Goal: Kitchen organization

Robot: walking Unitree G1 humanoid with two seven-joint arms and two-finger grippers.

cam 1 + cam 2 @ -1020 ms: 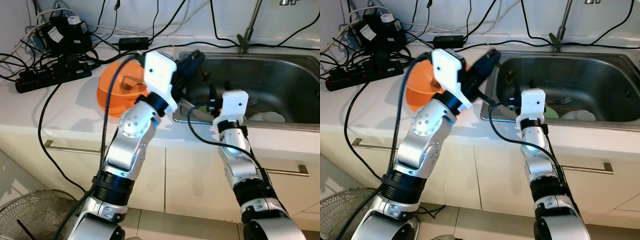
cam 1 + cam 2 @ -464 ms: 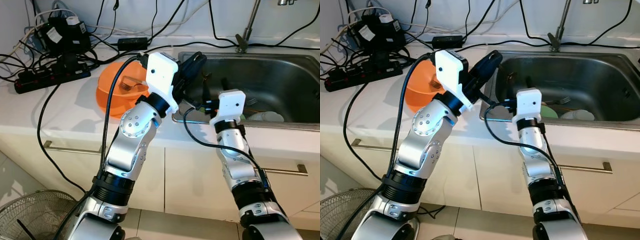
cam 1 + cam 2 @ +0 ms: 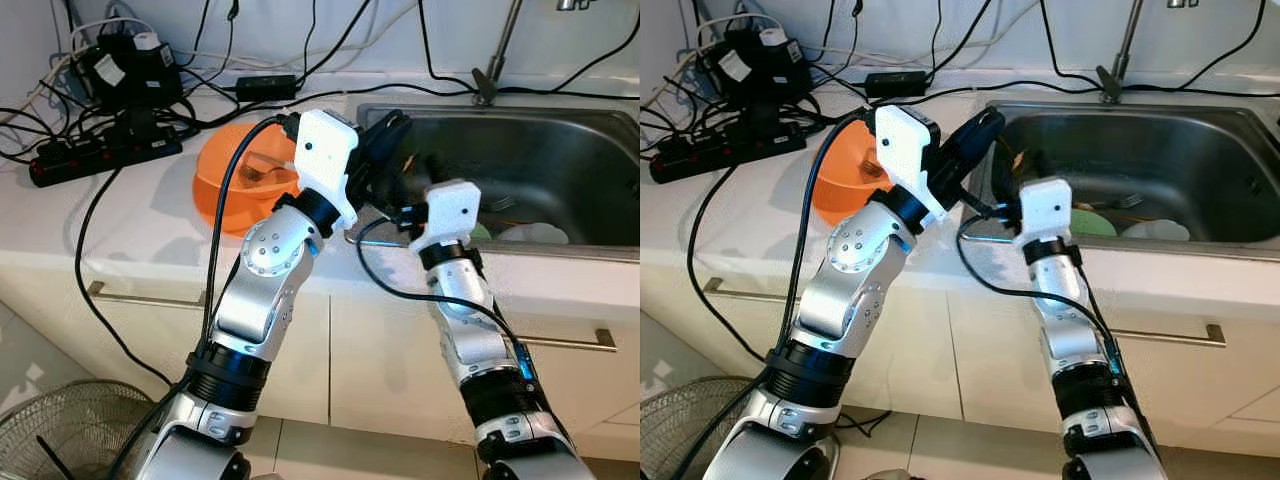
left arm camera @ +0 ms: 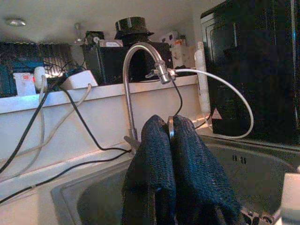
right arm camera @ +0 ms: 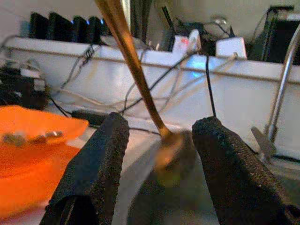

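Observation:
My left gripper (image 3: 388,135) hangs over the sink's left rim, shut on a slim gold-coloured spoon whose metal edge (image 4: 169,127) peeks out between the black fingers. The spoon (image 5: 140,79) slants down, its bowl lying between the spread fingers of my right gripper (image 5: 161,126). That right gripper (image 3: 412,208) is open, just below and to the right of the left one, and its pads are not touching the spoon. An orange bowl (image 3: 228,180) with some cutlery inside sits on the counter left of the sink.
The steel sink (image 3: 570,140) holds a green plate, white dishes (image 3: 535,234) and a fork. A faucet (image 3: 497,55) rises behind it. A power strip (image 3: 105,152) and tangled cables crowd the counter's back left. A fan (image 3: 60,430) stands on the floor.
My right gripper has moved left and slightly up towards the left gripper, ending with its open fingers on either side of the spoon. The left arm has barely moved.

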